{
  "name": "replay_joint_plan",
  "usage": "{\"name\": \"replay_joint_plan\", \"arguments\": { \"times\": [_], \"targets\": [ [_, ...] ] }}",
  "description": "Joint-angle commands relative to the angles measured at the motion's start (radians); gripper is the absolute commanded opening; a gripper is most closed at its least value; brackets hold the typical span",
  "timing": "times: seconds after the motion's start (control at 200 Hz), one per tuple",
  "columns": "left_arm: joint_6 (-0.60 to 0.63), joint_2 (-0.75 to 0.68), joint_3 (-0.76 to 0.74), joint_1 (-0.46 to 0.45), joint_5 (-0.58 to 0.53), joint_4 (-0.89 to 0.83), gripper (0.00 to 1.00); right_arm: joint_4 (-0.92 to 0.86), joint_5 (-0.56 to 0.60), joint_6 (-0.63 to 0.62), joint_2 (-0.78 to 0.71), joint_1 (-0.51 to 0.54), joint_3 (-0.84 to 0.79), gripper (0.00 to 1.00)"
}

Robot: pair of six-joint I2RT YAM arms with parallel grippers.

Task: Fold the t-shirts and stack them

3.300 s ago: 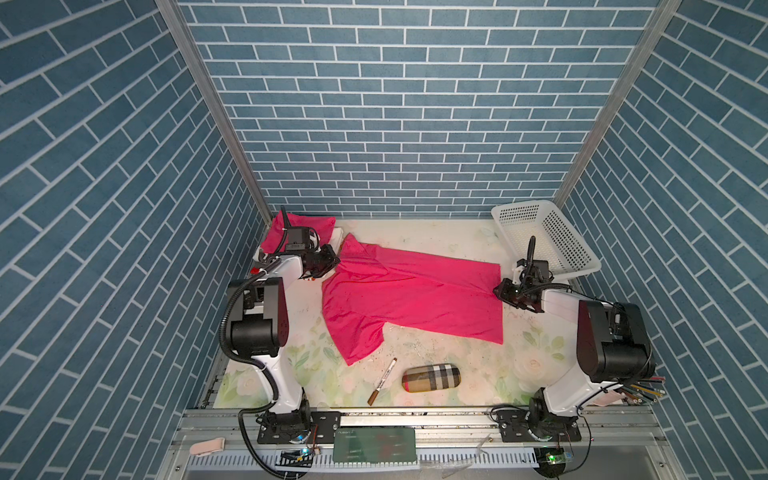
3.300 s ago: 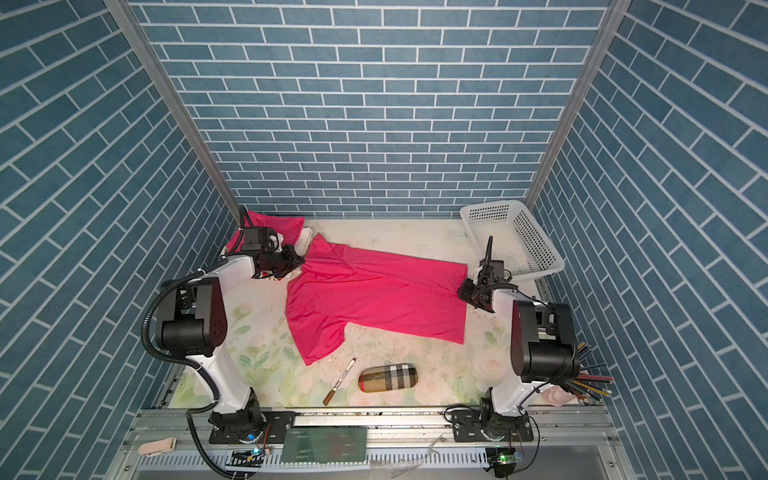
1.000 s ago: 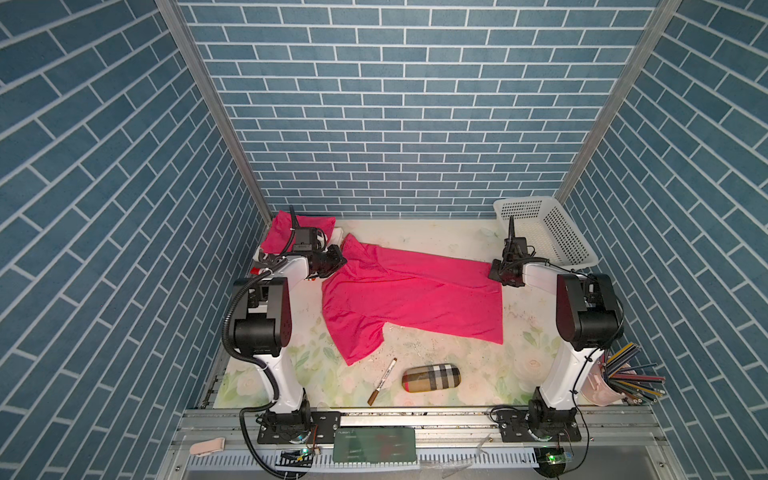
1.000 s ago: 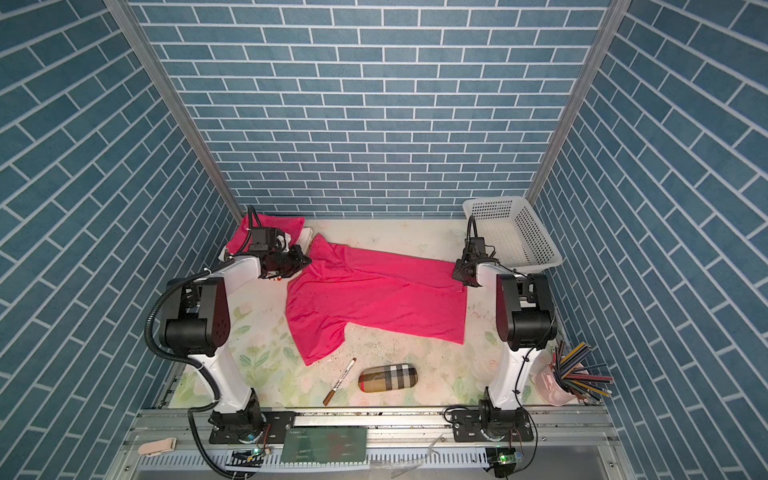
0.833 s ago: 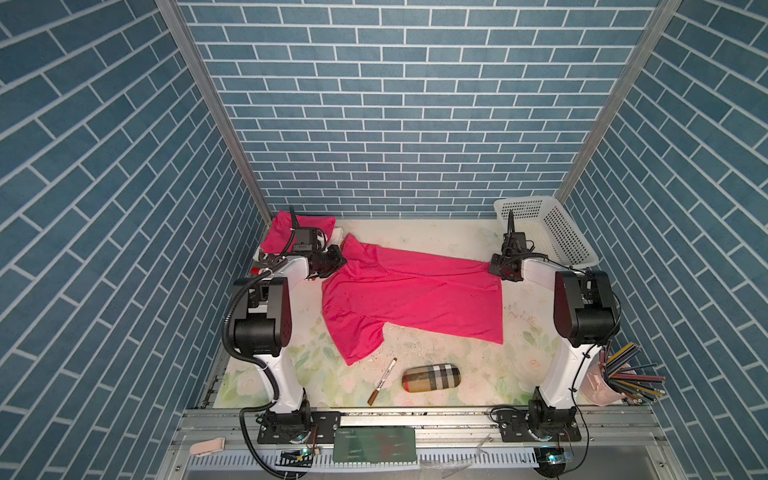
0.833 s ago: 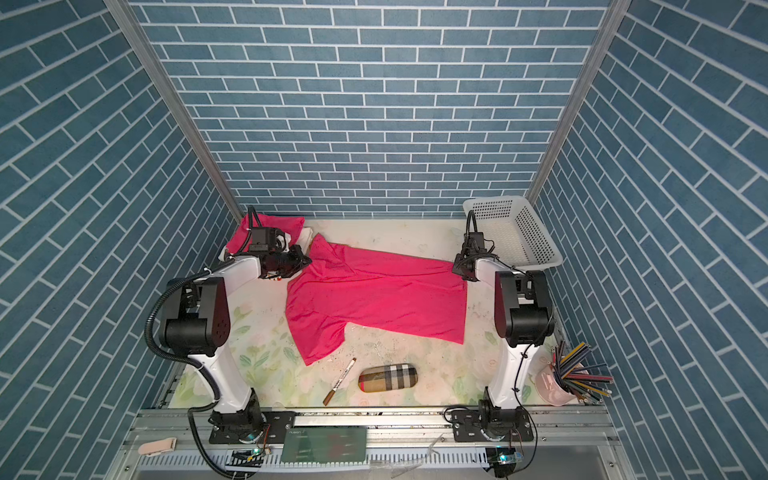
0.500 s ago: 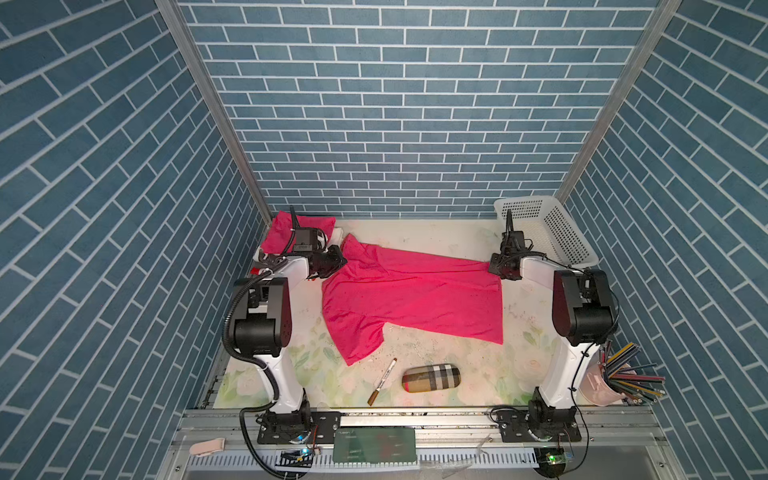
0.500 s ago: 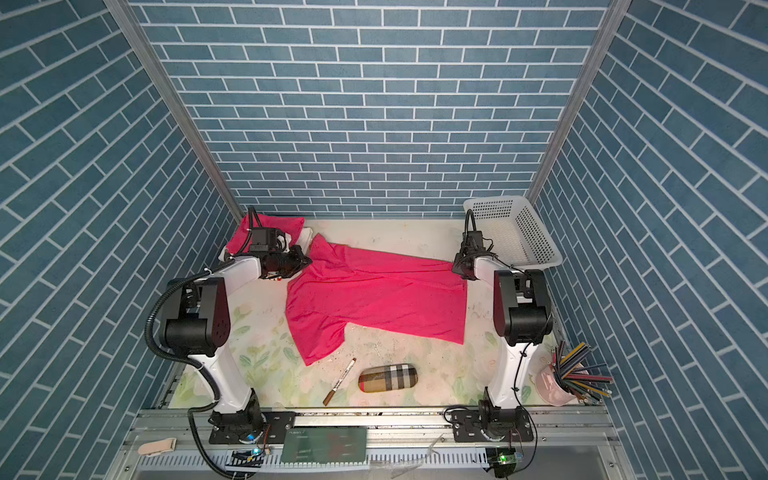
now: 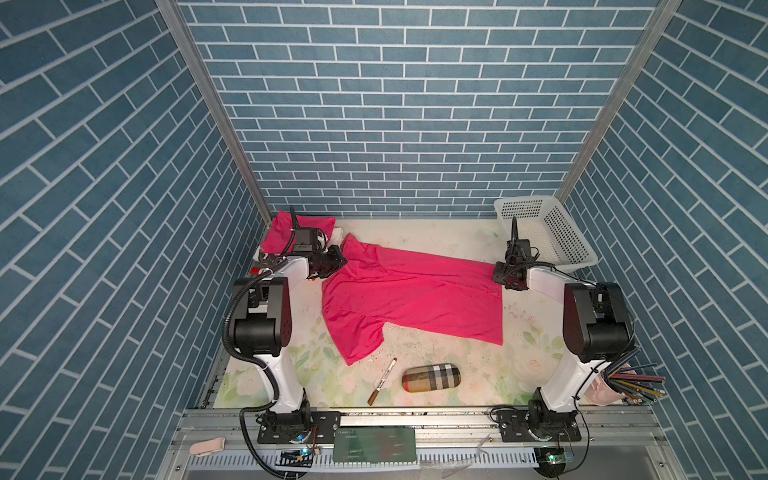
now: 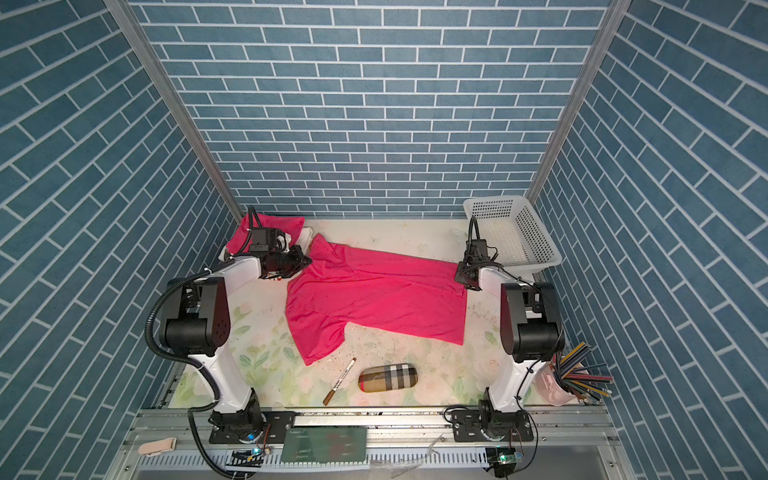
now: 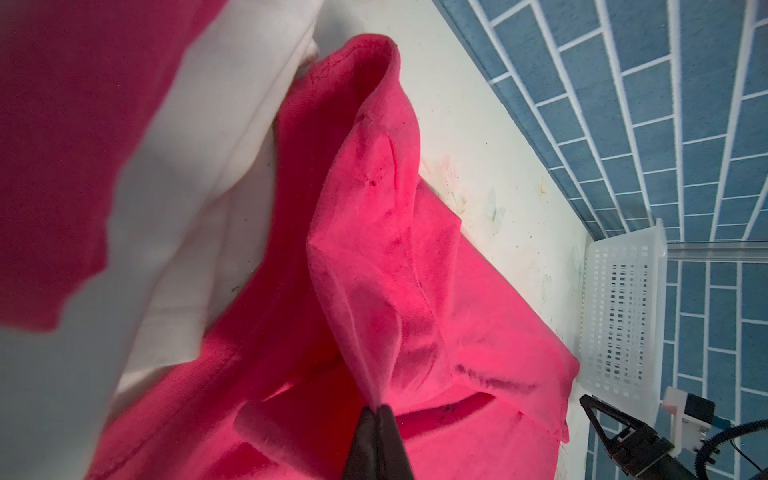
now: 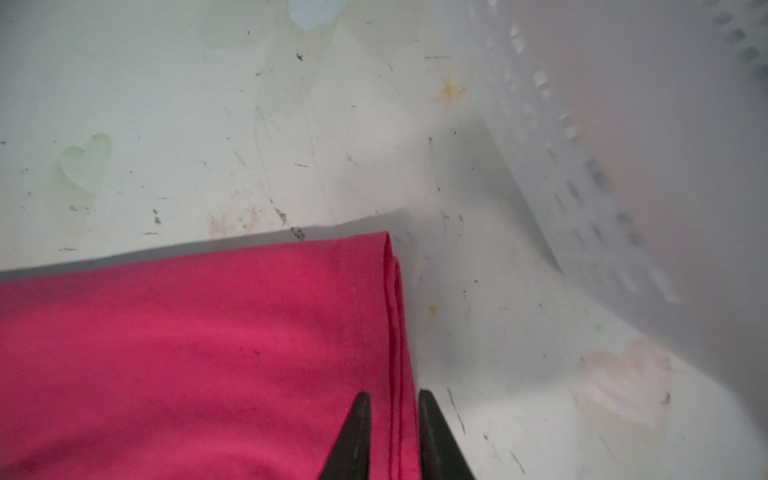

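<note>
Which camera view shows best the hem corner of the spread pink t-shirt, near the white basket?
The right wrist view: the t-shirt's hem corner is close, its stitching plain, the right gripper open astride the hem. Both top views show the corner tiny beside that gripper; the left wrist view shows it far off.

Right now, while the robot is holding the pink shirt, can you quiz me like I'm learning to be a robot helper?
1. True or false: the left hand is pinching the spread-out t-shirt.
2. Fill in: in both top views, the white basket sits in the far ___ corner.
3. What lies closest to the plaid case? A the marker; B the basket; C the pencils.
Key: 1 true; 2 right; 3 A.
</note>
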Motion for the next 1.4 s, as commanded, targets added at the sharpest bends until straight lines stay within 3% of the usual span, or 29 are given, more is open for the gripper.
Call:
{"name": "replay_joint_plan", "arguments": {
  "times": [0.0,0.22,0.4,0.725,0.995,1.135,1.31,1.395],
  "targets": [
    [-0.002,0.004,-0.012,-0.006,0.0,0.012,0.05,-0.029,-0.025,0.014,-0.053,0.011,-0.025,0.28],
    [0.0,0.002,-0.016,-0.009,-0.004,0.008,0.19,-0.008,-0.072,0.044,-0.153,0.019,-0.132,0.49],
    [-0.003,-0.003,-0.025,-0.01,-0.012,0.01,0.29,0.013,-0.123,0.059,-0.15,0.018,-0.184,0.55],
    [-0.007,-0.018,-0.054,-0.012,-0.015,0.023,0.3,0.067,-0.157,0.071,-0.163,0.018,-0.251,0.57],
    [-0.015,-0.026,-0.08,-0.018,-0.004,0.039,0.11,0.116,-0.198,0.104,-0.113,0.018,-0.248,0.38],
    [-0.02,-0.04,-0.113,-0.019,0.007,0.052,0.02,0.118,-0.175,0.107,-0.12,0.018,-0.25,0.22],
    [-0.037,-0.064,-0.158,-0.032,0.03,0.083,0.0,0.078,-0.124,0.094,-0.157,-0.006,-0.25,0.04],
    [-0.044,-0.068,-0.179,-0.038,0.042,0.094,0.0,0.077,-0.137,0.087,-0.177,-0.035,-0.262,0.0]
  ]
}}
